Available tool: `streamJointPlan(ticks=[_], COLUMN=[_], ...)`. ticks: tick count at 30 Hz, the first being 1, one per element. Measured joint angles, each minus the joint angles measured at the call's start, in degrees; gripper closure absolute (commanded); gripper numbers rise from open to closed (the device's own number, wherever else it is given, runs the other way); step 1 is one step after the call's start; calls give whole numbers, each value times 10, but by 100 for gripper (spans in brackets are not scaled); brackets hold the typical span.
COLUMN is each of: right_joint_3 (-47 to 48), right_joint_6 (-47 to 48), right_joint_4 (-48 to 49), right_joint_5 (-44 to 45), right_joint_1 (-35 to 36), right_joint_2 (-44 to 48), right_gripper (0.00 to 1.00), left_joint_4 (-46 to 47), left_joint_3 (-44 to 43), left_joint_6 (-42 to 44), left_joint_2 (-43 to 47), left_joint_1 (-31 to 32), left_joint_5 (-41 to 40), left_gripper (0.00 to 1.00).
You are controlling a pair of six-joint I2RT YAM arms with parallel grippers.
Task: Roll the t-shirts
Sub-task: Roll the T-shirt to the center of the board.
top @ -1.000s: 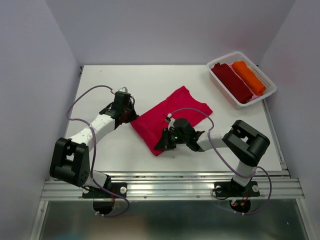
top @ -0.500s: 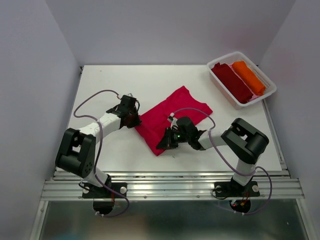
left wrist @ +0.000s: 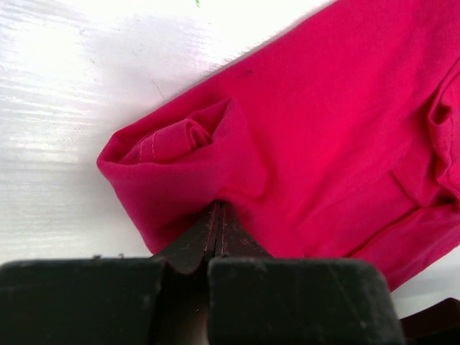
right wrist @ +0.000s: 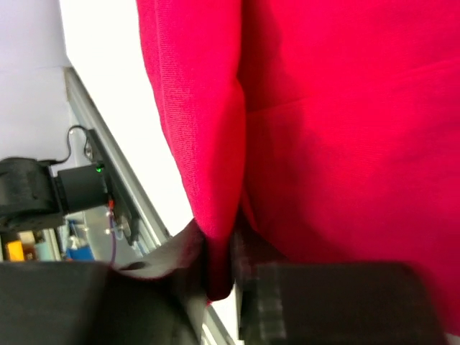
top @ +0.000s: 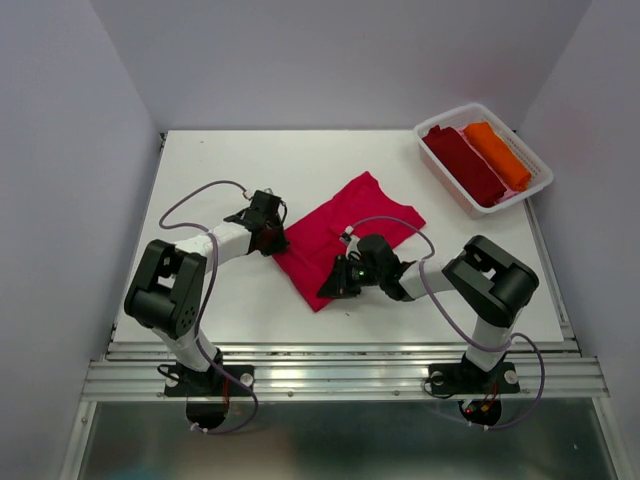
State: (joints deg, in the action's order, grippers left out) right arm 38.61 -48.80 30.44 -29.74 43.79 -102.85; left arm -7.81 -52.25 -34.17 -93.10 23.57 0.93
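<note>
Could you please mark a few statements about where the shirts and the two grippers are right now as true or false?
1. The left gripper is shut on an edge of the red t-shirt. True.
2. The right gripper hangs open above the bin. False: it is shut on a fold of the red t-shirt, far from the bin.
3. The bin holds a maroon roll and an orange roll side by side. True.
4. The red t-shirt is rolled up inside the bin. False: it lies folded and mostly flat on the table.
</note>
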Motion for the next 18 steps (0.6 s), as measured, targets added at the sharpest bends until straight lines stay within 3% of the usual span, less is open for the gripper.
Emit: streamJointPlan(ticks=[1, 3, 6, 11, 13, 16, 17, 18], right_joint_3=[0, 0, -1, -1, -1, 11, 18, 31], right_joint_6=[3, 12, 32, 68, 80, 96, 100, 109], right_joint_4=[-3, -11, -47, -124, -151, -194, -202, -218], right_joint_5=[4, 12, 35, 94, 118, 154, 165, 183], right_joint_1=[0, 0, 0, 0, 0, 0, 1, 5], right_joint_2=[0, 4, 39, 120, 149, 181, 184, 183], right_gripper=[70, 49, 37, 32, 36, 62, 79, 85], left_joint_4=[1, 6, 8, 15, 17, 20, 20, 20], left_joint_3=[-2, -6, -14, -31, -37, -44, -45, -48], left_joint_6=[-1, -4, -4, -4, -4, -3, -3, -3], left_joint_2=[-6, -16, -20, -29, -34, -39, -39, -39], left_joint_1=[0, 0, 1, 1, 1, 1, 2, 3], left_joint_5=[1, 2, 2, 2, 2, 3, 3, 3], left_gripper=[100, 100, 100, 100, 100, 100, 100, 100])
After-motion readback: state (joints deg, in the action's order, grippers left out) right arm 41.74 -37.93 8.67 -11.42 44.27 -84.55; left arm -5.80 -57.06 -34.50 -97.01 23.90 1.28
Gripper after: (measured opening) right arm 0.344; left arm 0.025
